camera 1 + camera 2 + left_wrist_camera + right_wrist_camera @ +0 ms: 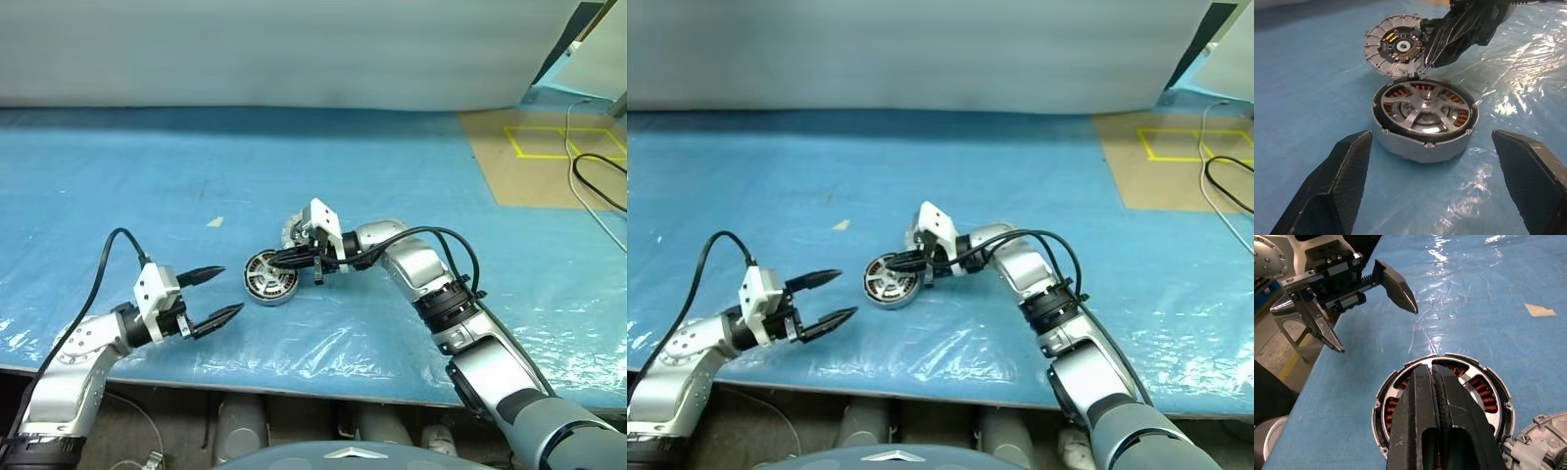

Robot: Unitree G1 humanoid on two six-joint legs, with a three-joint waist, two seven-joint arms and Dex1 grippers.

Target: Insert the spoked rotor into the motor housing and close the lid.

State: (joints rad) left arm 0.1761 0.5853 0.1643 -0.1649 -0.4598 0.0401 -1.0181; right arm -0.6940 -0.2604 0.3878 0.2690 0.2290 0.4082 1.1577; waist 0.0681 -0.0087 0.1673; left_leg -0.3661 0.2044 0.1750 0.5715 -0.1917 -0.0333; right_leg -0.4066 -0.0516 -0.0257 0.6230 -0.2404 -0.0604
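The motor housing, a grey-rimmed disc with copper windings and the silver-spoked rotor in it, lies flat on the blue table. At its far rim the lid, a segmented silver-white disc with a dark centre, stands tilted on edge. My right gripper is shut with nothing between its fingers. It reaches over the rotor, beside the lid's edge. My left gripper is open a little to the left of the rotor, pointing at it, and its fingers are apart from it.
The blue sheet has wrinkled clear film near the table's front edge. A small white scrap lies behind the left gripper. At the back right are a tan board with a yellow tape square and a black cable.
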